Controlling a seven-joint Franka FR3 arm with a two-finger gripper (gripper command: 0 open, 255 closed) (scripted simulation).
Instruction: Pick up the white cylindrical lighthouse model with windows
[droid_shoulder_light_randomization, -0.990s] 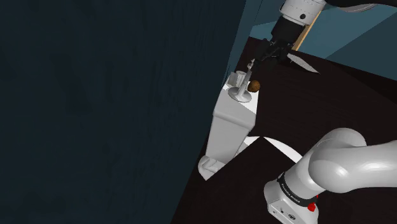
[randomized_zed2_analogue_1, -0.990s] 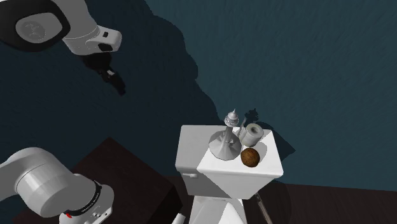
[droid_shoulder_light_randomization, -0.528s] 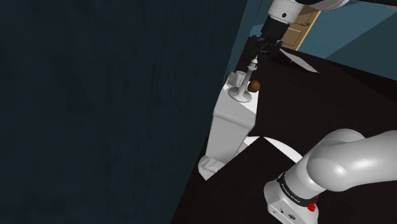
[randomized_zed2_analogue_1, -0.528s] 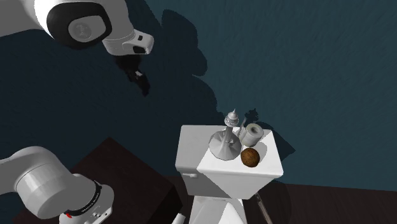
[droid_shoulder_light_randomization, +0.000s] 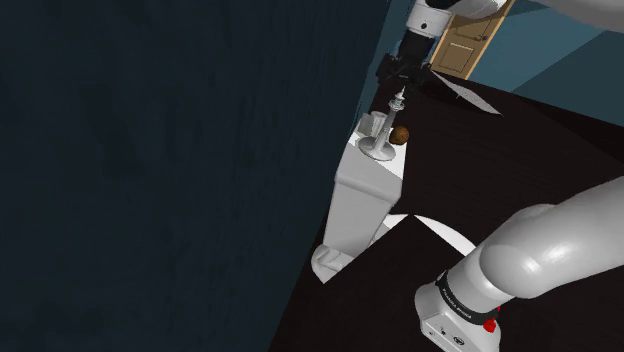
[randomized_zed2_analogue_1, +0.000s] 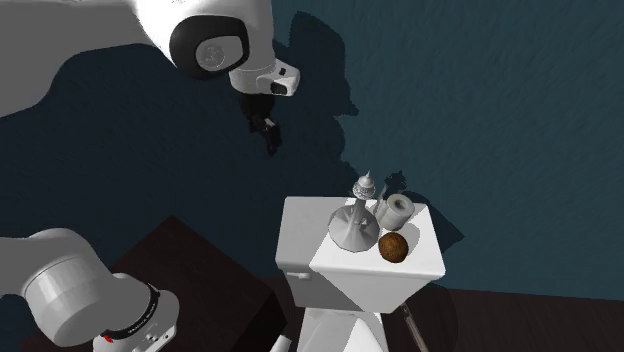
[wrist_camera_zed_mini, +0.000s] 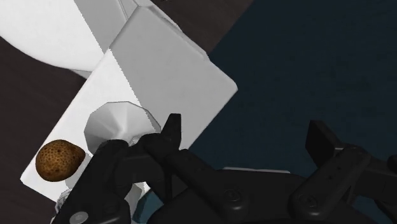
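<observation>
The lighthouse model (droid_shoulder_light_randomization: 384, 132) (randomized_zed2_analogue_1: 357, 216) is a pale grey tower on a wide flared base, upright on a white toilet tank lid (droid_shoulder_light_randomization: 370, 170) (randomized_zed2_analogue_1: 375, 272). My gripper (droid_shoulder_light_randomization: 398, 72) (randomized_zed2_analogue_1: 266, 132) hangs in the air above it, off toward the dark wall, and touches nothing. In the wrist view the two black fingers stand apart, so the gripper (wrist_camera_zed_mini: 248, 137) is open and empty. The model's flared base (wrist_camera_zed_mini: 116, 122) shows past one finger, and its tower is partly hidden by the hand.
A white paper roll (randomized_zed2_analogue_1: 397, 211) and a brown speckled ball (randomized_zed2_analogue_1: 393, 247) (droid_shoulder_light_randomization: 399, 134) (wrist_camera_zed_mini: 59, 159) crowd the lid next to the model. A dark blue wall (droid_shoulder_light_randomization: 180, 150) rises close behind the tank. A wooden door (droid_shoulder_light_randomization: 470, 35) stands beyond.
The arm has swung toward the toilet tank: leftward and up in the shoulder view, rightward in the second exterior view. The things on the lid have not moved.
</observation>
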